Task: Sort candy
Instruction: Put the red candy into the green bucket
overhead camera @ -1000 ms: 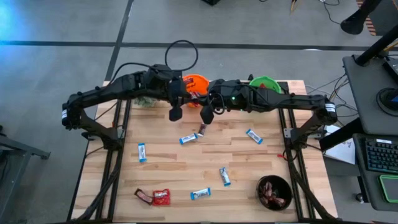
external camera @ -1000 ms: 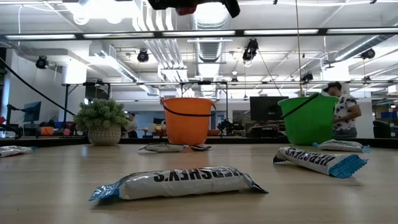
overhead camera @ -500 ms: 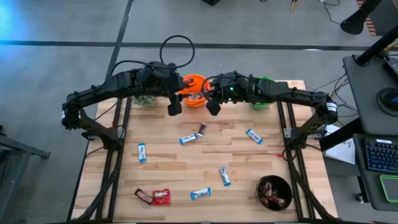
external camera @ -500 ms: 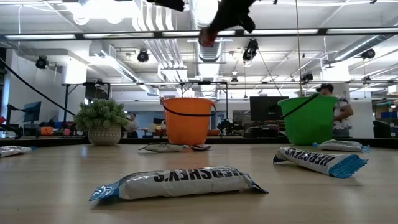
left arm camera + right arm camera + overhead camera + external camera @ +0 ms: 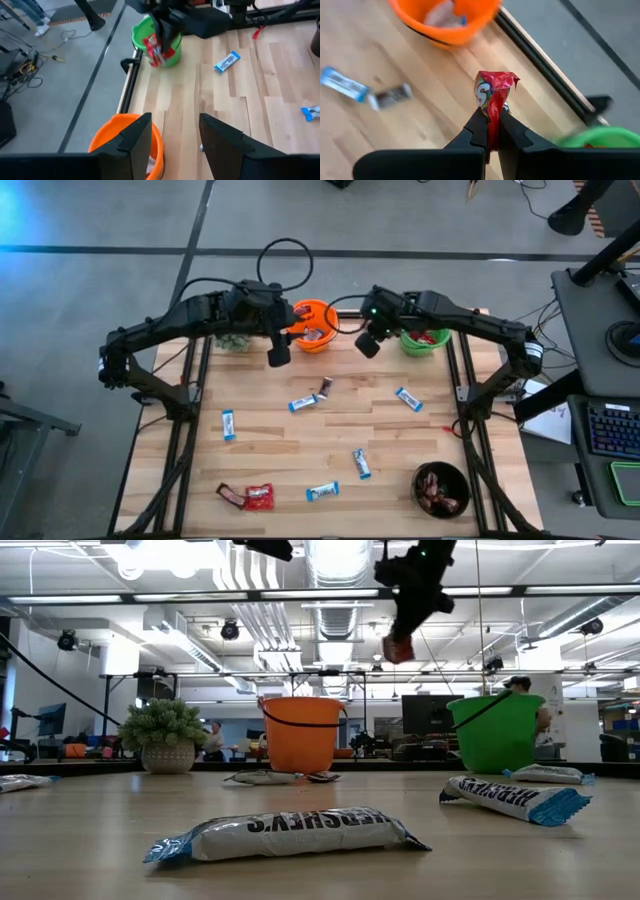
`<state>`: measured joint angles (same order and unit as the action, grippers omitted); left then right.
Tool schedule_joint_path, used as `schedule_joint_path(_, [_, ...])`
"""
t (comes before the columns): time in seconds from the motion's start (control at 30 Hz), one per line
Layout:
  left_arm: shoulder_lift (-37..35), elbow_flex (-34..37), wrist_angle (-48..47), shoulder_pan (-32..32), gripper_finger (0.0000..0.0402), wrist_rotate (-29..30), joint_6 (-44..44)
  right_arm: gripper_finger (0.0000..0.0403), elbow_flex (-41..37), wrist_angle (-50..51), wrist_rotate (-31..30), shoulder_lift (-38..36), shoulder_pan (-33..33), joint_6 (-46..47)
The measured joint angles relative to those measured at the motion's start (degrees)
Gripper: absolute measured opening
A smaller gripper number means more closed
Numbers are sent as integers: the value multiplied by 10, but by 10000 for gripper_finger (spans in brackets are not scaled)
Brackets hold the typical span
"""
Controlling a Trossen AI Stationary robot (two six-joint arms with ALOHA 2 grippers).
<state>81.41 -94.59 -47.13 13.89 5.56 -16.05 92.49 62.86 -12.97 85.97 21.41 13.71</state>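
My right gripper [image 5: 368, 346] hangs in the air between the orange bucket [image 5: 313, 325] and the green bucket [image 5: 425, 340], shut on a red candy packet [image 5: 492, 92]. My left gripper [image 5: 277, 357] stands open and empty above the table, just beside the orange bucket [image 5: 127, 145]. Loose candy lies flat on the wood: blue-and-white bars [image 5: 303, 402] [image 5: 408, 398] [image 5: 229, 424], a dark brown bar [image 5: 326, 387], and a red packet [image 5: 260, 497] near the front edge. Both buckets hold some candy. My right gripper pinches one end of the red packet [image 5: 491, 112] between its two fingers [image 5: 479, 125]. The fingers slant down toward the table. The rest of the packet sticks out past the fingertips, crumpled, and hangs below them [image 5: 155, 47], lifted clear of the table.
A dark bowl [image 5: 442, 488] with brown candy stands at the front right. A small green plant [image 5: 165, 730] sits at the far left beside the orange bucket. More bars [image 5: 361, 463] [image 5: 322, 491] lie toward the front; bare wood shows between them.
My right gripper has swung toward the table's right edge, from in front of the orange bucket to beside the green bucket, and has tipped further downward, carrying the red packet clear of the table.
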Motion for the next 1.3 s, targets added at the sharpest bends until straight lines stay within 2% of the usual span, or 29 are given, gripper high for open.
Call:
schedule_joint_path(0.17, [0,0,-7,0,148,0,0,12,0,54,-50,0,29,-9])
schedule_joint_path(0.43, [0,1,-10,0,148,2,0,12,0,101,-51,0,115,-35])
schedule_joint_path(0.67, [0,1,-39,0,148,58,0,12,0,162,-51,0,189,-81])
schedule_joint_path(0.77, [0,1,-45,0,148,60,2,12,0,181,-51,0,210,-90])
schedule_joint_path(1.3, [0,1,-44,0,148,60,5,13,0,197,-50,0,229,-123])
